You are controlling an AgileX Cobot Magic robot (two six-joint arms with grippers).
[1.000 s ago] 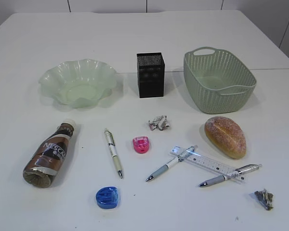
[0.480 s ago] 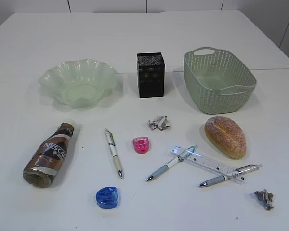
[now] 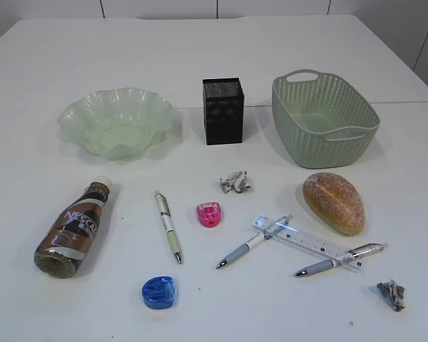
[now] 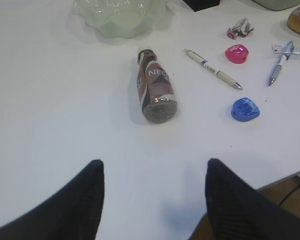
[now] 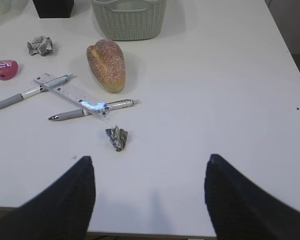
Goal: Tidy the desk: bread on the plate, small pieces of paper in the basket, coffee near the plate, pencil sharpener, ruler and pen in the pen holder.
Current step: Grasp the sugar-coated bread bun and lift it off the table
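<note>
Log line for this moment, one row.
phase: not started | left end effector: open, empty | right end effector: open, empty | bread: on desk | plate: empty

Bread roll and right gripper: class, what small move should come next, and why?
Probably lower the right gripper, jaws open and empty, toward the bread roll. The roll lies bare on the desk nearest that arm, and the ruffled plate holds nothing.

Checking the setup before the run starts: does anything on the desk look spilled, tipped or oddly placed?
Nothing is spilled. The coffee lies on its side, cap toward the plate. The ruler rests across two pens. The pen holder and basket stand upright.
</note>
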